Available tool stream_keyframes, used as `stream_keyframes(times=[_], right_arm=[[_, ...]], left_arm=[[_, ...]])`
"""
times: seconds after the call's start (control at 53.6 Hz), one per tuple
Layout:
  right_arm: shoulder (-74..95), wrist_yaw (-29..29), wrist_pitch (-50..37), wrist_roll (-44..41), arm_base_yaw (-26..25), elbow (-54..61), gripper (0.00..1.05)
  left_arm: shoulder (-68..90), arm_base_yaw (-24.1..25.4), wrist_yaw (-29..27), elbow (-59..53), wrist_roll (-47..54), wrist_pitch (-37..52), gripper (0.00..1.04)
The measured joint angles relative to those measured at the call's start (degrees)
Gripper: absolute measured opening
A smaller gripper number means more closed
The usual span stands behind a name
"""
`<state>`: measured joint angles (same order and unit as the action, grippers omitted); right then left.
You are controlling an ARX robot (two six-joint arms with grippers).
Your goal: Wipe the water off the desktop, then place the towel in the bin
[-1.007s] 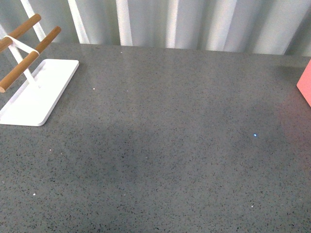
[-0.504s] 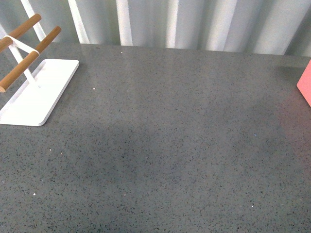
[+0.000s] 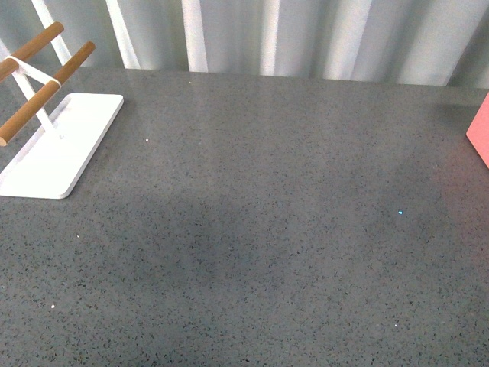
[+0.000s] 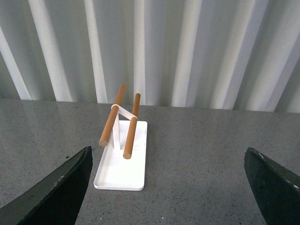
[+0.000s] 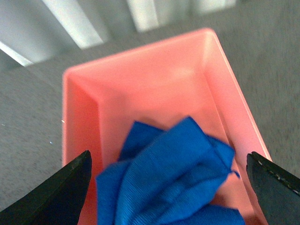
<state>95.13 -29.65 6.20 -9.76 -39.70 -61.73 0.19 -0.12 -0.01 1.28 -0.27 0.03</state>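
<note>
The bright blue towel point(image 5: 171, 178) lies crumpled inside the pink bin point(image 5: 154, 75) in the right wrist view. My right gripper point(image 5: 168, 187) hangs open above it, fingers spread to either side and not touching the cloth. In the front view only a pink corner of the bin point(image 3: 480, 134) shows at the right edge. The dark grey speckled desktop point(image 3: 260, 214) fills that view, with no arm in it. My left gripper point(image 4: 171, 187) is open over bare desktop point(image 4: 201, 154), facing the rack.
A white rack base point(image 3: 57, 153) with wooden bars point(image 3: 42, 95) stands at the far left of the desktop; the left wrist view shows the same rack point(image 4: 123, 140). A white pleated curtain hangs behind the table.
None apart from a small glint on the desktop flickering.
</note>
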Motion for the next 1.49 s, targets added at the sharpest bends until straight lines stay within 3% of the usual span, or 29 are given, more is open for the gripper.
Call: stream_keyframes(times=[0.205,0.466,0.56,0.672,0.727,0.839,0.933,1.101,1.492], right_arm=[[-16.41,-4.79,-2.43,-2.69,7.06,4.74,0.98],[-39.12,-7.43,7.67,-12.72,24.74,16.59,0.98],[-43.67,-6.58,10.12,-15.21,28.24,19.52,0.98],[-51.78,19.08,-16.46,-1.14,33.66,33.46,0.75],[-53.75,23.41,-22.08,2.54,34.27,37.09,0.66],[-56.70,28.74,-25.33,6.56,36.96,42.07,0.48],[-58.97,28.92,-26.21,7.93,39.43,46.25,0.28],[-62.58,29.16,-26.67,8.41,39.54,50.14,0.03],[-70.10,29.22,-25.40,8.76,39.54,56.06,0.03]], left_arm=[[0.00,0.00,0.00,0.00,0.00,0.00,0.98],[0.00,0.00,0.00,0.00,0.00,0.00,0.98],[0.00,0.00,0.00,0.00,0.00,0.00,0.98],[0.00,0.00,0.00,0.00,0.00,0.00,0.98],[0.00,0.00,0.00,0.00,0.00,0.00,0.98],[0.00,0.00,0.00,0.00,0.00,0.00,0.98],[0.00,0.00,0.02,0.00,0.00,0.00,0.98],[0.00,0.00,-0.02,0.00,0.00,0.00,0.98],[0.00,0.00,-0.02,0.00,0.00,0.00,0.98]])
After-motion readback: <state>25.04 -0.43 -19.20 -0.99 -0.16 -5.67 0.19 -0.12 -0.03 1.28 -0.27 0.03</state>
